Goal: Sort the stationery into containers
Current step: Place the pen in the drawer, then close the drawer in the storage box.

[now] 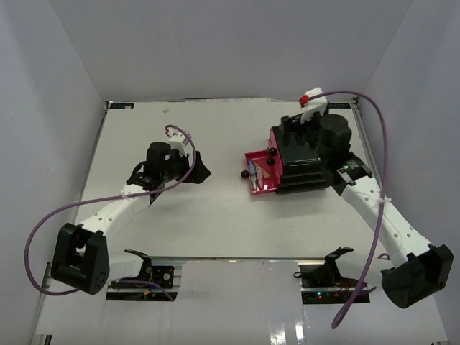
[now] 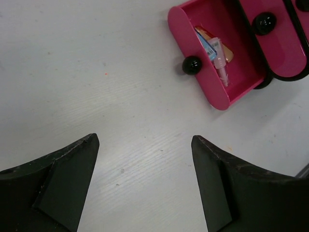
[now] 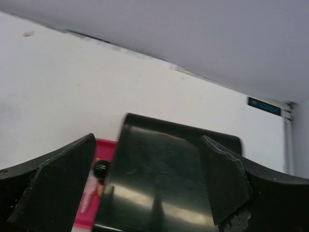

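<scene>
The black three-tier cabinet (image 1: 309, 162) stood at the right of the white counter (image 1: 187, 223). Its lowest magenta drawer (image 2: 241, 77) was pulled out towards the middle and held a few pieces of stationery (image 2: 219, 60): a pale pink pen, a light-blue piece and something orange. The drawer above (image 2: 282, 53) was shut. The left hand (image 2: 145, 139) hung open and empty over bare counter near the drawers. The right hand (image 3: 148, 140) hovered over the cabinet's top, fingers spread, gripping nothing.
</scene>
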Robot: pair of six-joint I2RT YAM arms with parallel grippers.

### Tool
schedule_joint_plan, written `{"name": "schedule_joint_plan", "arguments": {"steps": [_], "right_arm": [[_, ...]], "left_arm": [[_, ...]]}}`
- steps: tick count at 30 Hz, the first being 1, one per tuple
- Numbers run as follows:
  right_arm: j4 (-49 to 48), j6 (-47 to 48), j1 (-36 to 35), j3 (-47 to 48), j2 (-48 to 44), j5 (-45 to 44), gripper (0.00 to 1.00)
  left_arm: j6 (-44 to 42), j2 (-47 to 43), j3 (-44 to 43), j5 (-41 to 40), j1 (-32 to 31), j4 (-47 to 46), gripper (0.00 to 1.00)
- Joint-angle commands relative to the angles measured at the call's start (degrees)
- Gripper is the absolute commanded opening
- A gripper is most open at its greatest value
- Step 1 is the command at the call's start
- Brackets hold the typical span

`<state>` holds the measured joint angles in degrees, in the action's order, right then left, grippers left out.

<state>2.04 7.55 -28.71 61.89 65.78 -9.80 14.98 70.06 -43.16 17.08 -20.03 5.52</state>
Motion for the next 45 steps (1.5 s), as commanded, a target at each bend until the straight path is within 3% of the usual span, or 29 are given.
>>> {"name": "schedule_joint_plan", "arguments": {"steps": [1,3,8,11,16,28,35,45], "right_arm": [[6.8,-6.1,10.1,1.7,-2.4,5.5,0.93],[9.5,-9.1,17.8,2.7,-1.7,13.4,0.94],[10.3,-14.8,32.1,1.3,0.7,23.6,0.96],[10.3,-16.3,34.8,1.3,3.0,26.4,0.97],[10.3,-17.6,35.3,1.0,6.2,30.5,0.96],[10.0,-17.6,35.4,-0.5,9.3,36.3,0.95],[9.1,-18.0,35.4,-1.6,9.4,39.0,0.93],[8.5,-17.8,35.4,-2.9,10.1,39.9,0.88]], "left_arm": [[2.3,3.8,-3.0,7.8,0.0,-3.9,0.88],[3.3,6.0,-4.5,8.5,-0.6,-4.7,0.85],[3.4,15.2,-8.5,7.9,-4.3,-8.1,0.81],[0.9,20.4,-9.7,6.7,-7.2,-10.8,0.78],[-2.7,27.0,-12.1,6.0,-9.8,-14.8,0.77],[-14.0,37.1,-13.1,13.9,-11.0,-27.6,0.73],[-18.4,42.4,-16.6,16.2,-12.7,-29.5,0.69],[-19.4,44.8,-20.6,16.8,-14.6,-30.8,0.5]]}}
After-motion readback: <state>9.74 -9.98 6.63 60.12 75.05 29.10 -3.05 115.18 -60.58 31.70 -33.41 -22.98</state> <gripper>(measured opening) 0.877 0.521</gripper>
